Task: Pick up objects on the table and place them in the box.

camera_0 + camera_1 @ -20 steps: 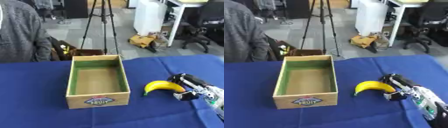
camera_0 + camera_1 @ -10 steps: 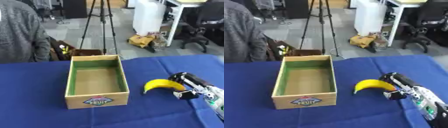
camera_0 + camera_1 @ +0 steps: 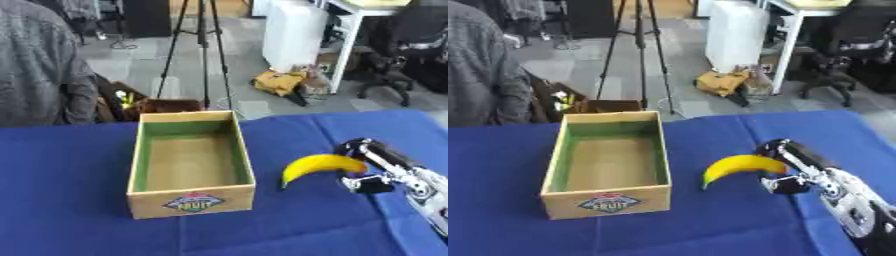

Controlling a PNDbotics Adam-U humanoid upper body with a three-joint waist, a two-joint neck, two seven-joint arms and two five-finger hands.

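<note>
Banana (image 3: 317, 166) is up off the blue counter (image 3: 70, 200) only at the held end, right of the open cardboard box (image 3: 190, 157), w/ a gap between them; its tip droops toward the box side. The right hand (image 3: 374, 167) has its fingers (image 3: 353, 148) curled round the brown end only, thumb below, so most of the fruit hangs out past the grip to the left. Risk as I see it: held at one end, it could pivot or slip during the carry, or the low tip could clip the box's near wall if it isn't lifted enough. Box looks empty. Left hand isn't in sight.
</note>
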